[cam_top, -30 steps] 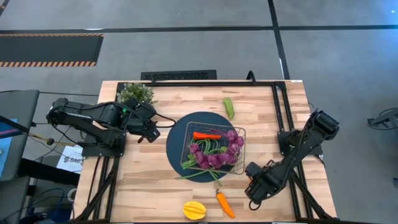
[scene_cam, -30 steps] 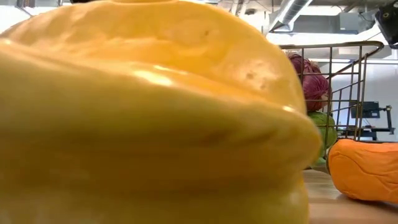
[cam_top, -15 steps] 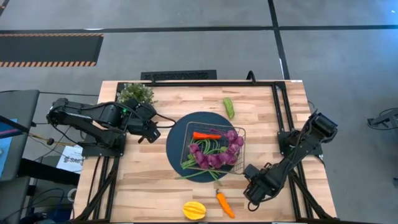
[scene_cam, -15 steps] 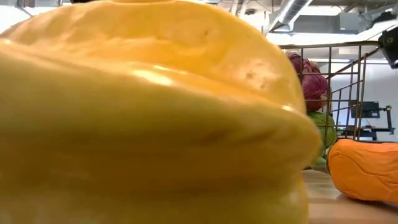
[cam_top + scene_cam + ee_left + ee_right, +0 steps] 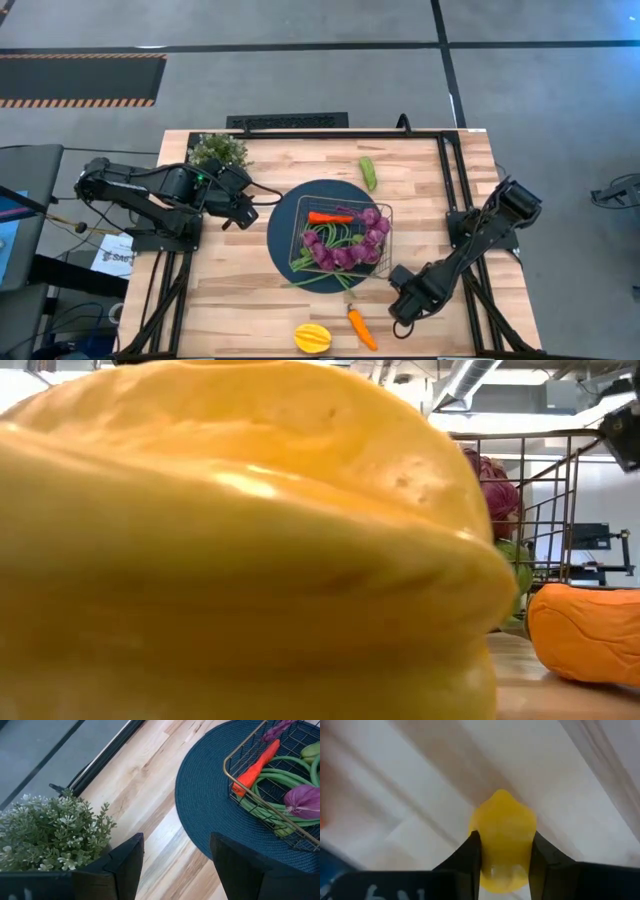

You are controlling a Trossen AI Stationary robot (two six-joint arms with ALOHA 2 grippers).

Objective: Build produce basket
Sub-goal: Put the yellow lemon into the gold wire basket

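Observation:
The wire basket (image 5: 343, 240) sits on a dark blue round mat (image 5: 285, 235) and holds a string of purple onions, green beans (image 5: 322, 272) and an orange-red piece (image 5: 331, 217). A green cucumber (image 5: 368, 172) lies toward the far edge. A yellow ribbed fruit (image 5: 312, 337) and an orange carrot (image 5: 361, 328) lie at the near edge. My right gripper (image 5: 400, 305) hovers right of the carrot, shut on a lemon (image 5: 503, 840). My left gripper (image 5: 175, 865) waits open between the potted plant and the mat. My right gripper pinches the lemon between its two fingers (image 5: 472, 855), one on each flank of its body (image 5: 490, 850). The lemon's pointed tip (image 5: 501, 795) sticks out past the fingertips. The fingers point almost straight down toward the table. Whether the lemon rests on the table cannot be told.
A bushy potted plant (image 5: 220, 150) stands at the far left corner, close to my left gripper. In the low view the yellow ribbed fruit (image 5: 240, 540) fills most of the picture, with the carrot (image 5: 585, 632) and the basket (image 5: 535, 490) behind it. Bare wood lies left of the mat.
My right gripper has come down a little and just shut on the lemon. The left arm has kept still.

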